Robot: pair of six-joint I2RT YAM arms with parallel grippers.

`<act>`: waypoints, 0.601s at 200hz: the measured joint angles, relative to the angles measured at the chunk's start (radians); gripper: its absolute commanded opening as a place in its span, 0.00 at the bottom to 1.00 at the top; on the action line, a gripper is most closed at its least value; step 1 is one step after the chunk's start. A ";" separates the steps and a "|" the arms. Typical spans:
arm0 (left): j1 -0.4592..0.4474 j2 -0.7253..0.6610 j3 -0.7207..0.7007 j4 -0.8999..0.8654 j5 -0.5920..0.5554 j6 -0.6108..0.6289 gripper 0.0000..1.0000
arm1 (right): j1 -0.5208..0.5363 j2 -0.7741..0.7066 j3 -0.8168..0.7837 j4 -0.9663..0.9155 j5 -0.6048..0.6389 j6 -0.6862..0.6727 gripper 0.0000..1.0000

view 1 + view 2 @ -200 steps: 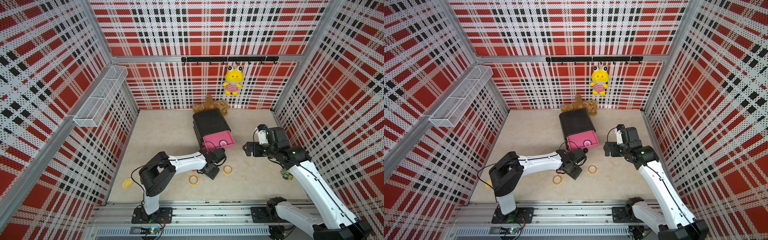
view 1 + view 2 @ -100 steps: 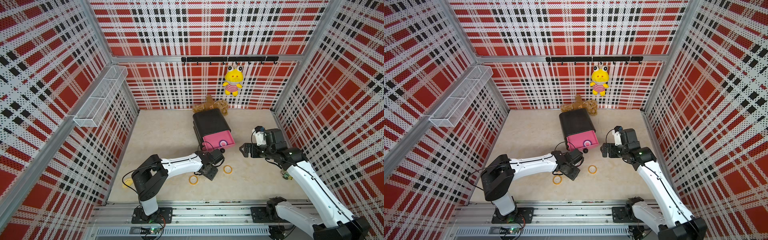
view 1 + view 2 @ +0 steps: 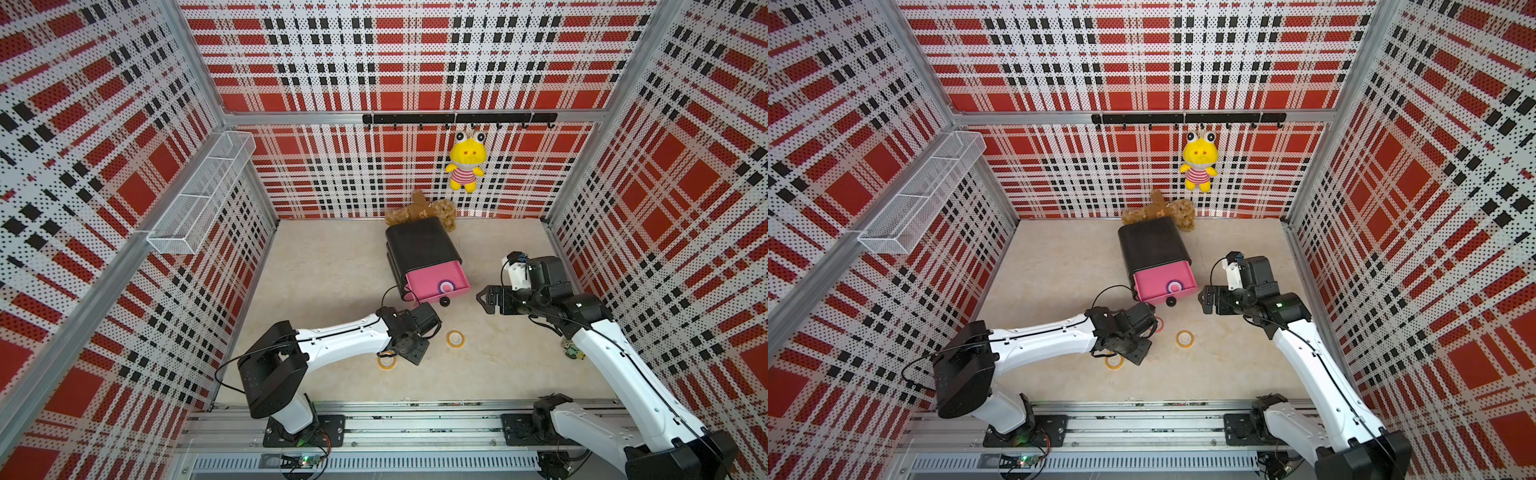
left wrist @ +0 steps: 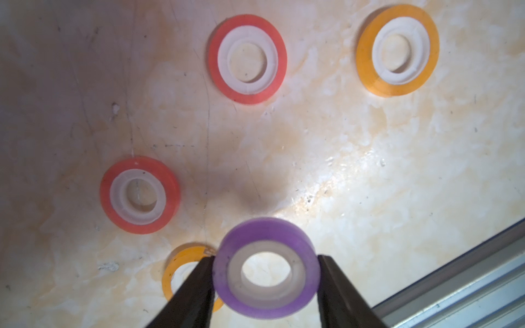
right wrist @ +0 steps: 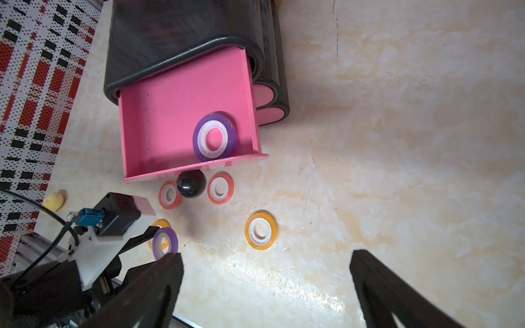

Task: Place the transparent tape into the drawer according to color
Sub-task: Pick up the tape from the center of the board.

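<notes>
Low in the left wrist view, the left gripper (image 4: 265, 259) is closed on the outer rim of a purple tape ring (image 4: 264, 231), held above the tabletop (image 4: 369, 170). The ring's hole axis points along the fingers, and being round it has no long axis. At centre of a top view, the open top drawer (image 3: 422, 280) holds a second purple ring (image 3: 446, 286). At right, the right gripper (image 3: 481, 298) stands wide open and empty. Risk: the smooth rim may slip from the two-point pinch, or the ring may strike the drawer front.
</notes>
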 measured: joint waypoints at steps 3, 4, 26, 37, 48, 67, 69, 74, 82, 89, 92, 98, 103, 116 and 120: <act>0.000 -0.002 0.000 -0.002 -0.002 -0.001 0.26 | 0.000 0.001 0.000 0.000 -0.001 0.000 1.00; 0.000 -0.003 0.000 -0.003 -0.003 -0.001 0.26 | 0.000 0.001 0.000 0.001 -0.002 0.001 1.00; 0.000 -0.028 0.000 -0.019 -0.017 -0.005 0.26 | 0.000 0.002 0.000 0.001 -0.006 0.002 1.00; 0.006 -0.045 0.000 -0.027 -0.024 -0.006 0.26 | 0.000 0.002 0.000 0.001 -0.007 0.002 1.00; 0.012 -0.063 0.000 -0.039 -0.031 -0.006 0.26 | 0.000 0.005 0.003 0.000 -0.007 0.002 1.00; 0.040 -0.099 0.001 -0.056 -0.036 -0.005 0.26 | 0.000 0.008 0.013 0.000 -0.010 0.002 1.00; 0.044 -0.102 0.001 -0.058 -0.036 -0.005 0.26 | 0.000 0.008 0.014 0.001 -0.010 0.002 1.00; 0.054 -0.111 0.002 -0.063 -0.038 -0.004 0.26 | 0.000 0.009 0.018 0.001 -0.012 0.002 1.00; 0.068 -0.124 0.007 -0.072 -0.042 -0.003 0.26 | 0.000 0.010 0.021 0.002 -0.014 0.002 1.00; 0.080 -0.132 0.015 -0.081 -0.047 0.000 0.26 | 0.000 0.011 0.023 0.004 -0.016 0.002 1.00; 0.084 -0.133 0.020 -0.085 -0.049 0.001 0.26 | 0.000 0.011 0.023 0.005 -0.017 0.002 1.00; 0.092 -0.135 0.032 -0.094 -0.055 0.004 0.26 | 0.000 0.012 0.023 0.007 -0.019 0.002 1.00; 0.100 -0.136 0.043 -0.102 -0.058 0.007 0.26 | 0.000 0.013 0.023 0.008 -0.021 0.002 1.00; 0.114 -0.135 0.080 -0.120 -0.066 0.020 0.26 | 0.000 0.015 0.023 0.009 -0.025 0.002 1.00; 0.118 -0.135 0.093 -0.126 -0.069 0.024 0.26 | 0.000 0.017 0.023 0.010 -0.026 0.002 1.00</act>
